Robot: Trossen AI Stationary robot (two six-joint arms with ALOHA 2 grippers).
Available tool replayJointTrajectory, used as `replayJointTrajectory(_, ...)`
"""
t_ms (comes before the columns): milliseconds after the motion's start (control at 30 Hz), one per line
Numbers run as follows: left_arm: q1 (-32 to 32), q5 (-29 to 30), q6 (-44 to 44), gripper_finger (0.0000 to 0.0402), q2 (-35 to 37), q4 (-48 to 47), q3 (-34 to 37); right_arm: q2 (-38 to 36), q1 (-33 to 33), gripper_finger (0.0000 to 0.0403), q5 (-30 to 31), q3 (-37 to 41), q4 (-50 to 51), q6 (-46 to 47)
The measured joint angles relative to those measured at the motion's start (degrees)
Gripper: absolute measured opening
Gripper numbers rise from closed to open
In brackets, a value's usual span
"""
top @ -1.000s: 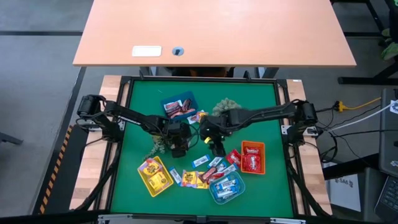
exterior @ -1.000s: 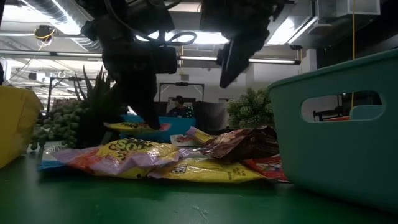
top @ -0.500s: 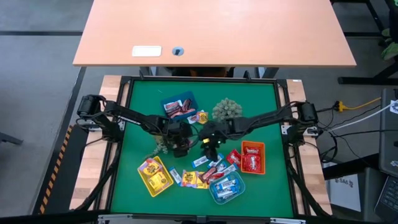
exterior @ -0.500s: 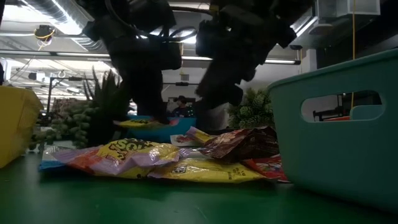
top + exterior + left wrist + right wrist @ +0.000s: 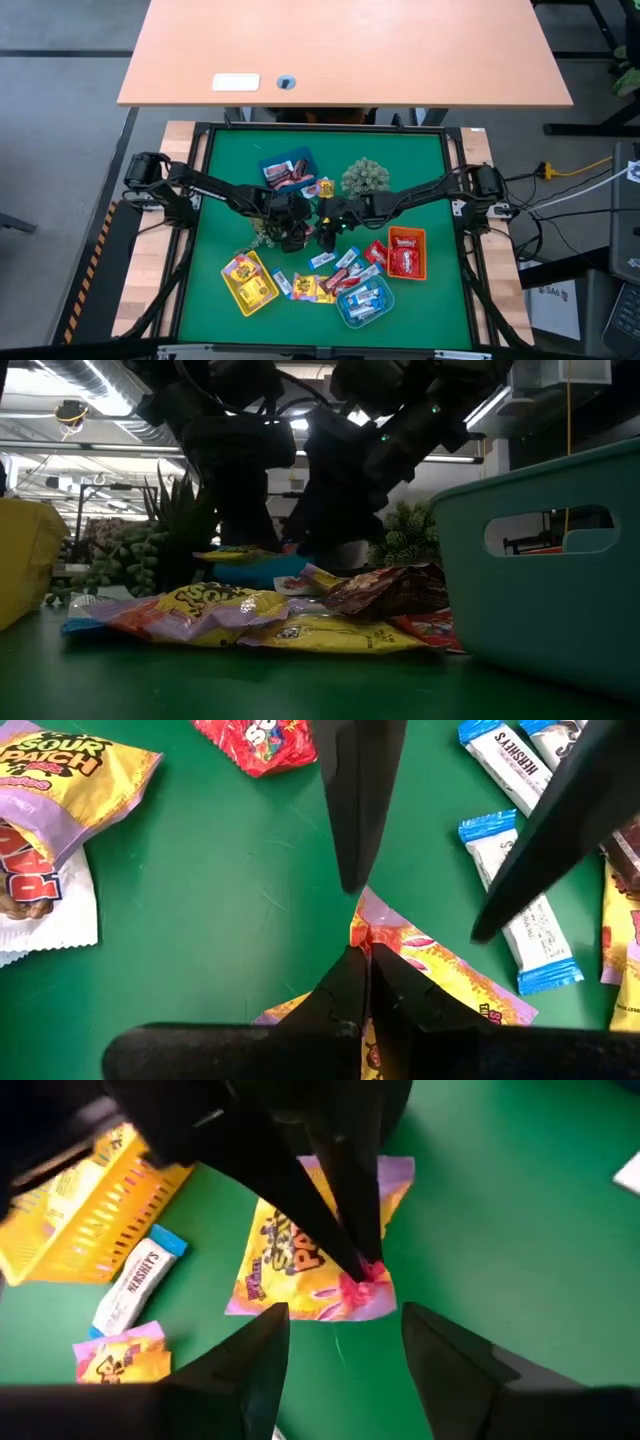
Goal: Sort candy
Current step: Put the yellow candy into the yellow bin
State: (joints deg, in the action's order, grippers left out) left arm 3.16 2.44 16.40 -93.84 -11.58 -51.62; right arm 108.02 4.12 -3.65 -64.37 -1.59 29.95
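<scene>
My left gripper [image 5: 292, 228] hovers mid-table, shut on a yellow-and-purple candy packet [image 5: 305, 1250]. My right gripper [image 5: 340, 1330] is open just to its right. Its two fingers [image 5: 352, 810] stand on either side of the packet's pinched end, apart from it as far as the views show. Loose candy [image 5: 330, 275] lies on the green mat near the front: red, yellow and blue-and-white wrappers. More candy fills the yellow tray [image 5: 248, 282], the orange tray [image 5: 407, 252], the teal tray [image 5: 365, 305] and the blue tray [image 5: 288, 170]. My left gripper pinches the packet's red crimped end [image 5: 374, 932] between its two fingertips [image 5: 355, 1250]. The fingers slant down from the table's left. The packet [image 5: 235, 553] hangs off the fingertips, lifted clear of the mat.
A spiky green plant [image 5: 365, 177] stands behind my right gripper, and another plant [image 5: 258, 232] sits beside my left gripper. A Hershey's bar [image 5: 140, 1280] and a small yellow packet [image 5: 118, 1355] lie by the yellow tray. The mat's far right corner [image 5: 420, 160] is bare.
My right gripper has come down and moved toward the table's left, rolling its wrist, until its open fingers stand around the held packet's end. My left gripper has kept its place and its hold on the packet.
</scene>
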Motion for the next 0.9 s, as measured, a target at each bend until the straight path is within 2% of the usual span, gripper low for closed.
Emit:
replayJointTrajectory(200, 0.01, -0.01, -0.03, 0.0, 0.0, 0.16, 0.0, 2.82, 0.0, 0.0195, -2.38, 0.03, -5.56, 2.08)
replayJointTrajectory(533, 0.0, 0.35, -0.24, 0.0, 0.09, 0.45, 0.0, 4.48, 0.04, 0.0186, -0.85, 0.08, -9.15, 4.11)
replayJointTrajectory(700, 0.0, 0.18, -0.26, 0.0, 0.09, 0.36, 0.0, 4.47, 0.02, 0.0127, -0.44, 0.08, -9.1, 3.81)
replayJointTrajectory(900, 0.02, 0.04, -0.31, 0.0, 0.09, 0.14, 0.0, 4.48, 0.0, 0.0018, 0.27, 0.08, -8.52, 2.23)
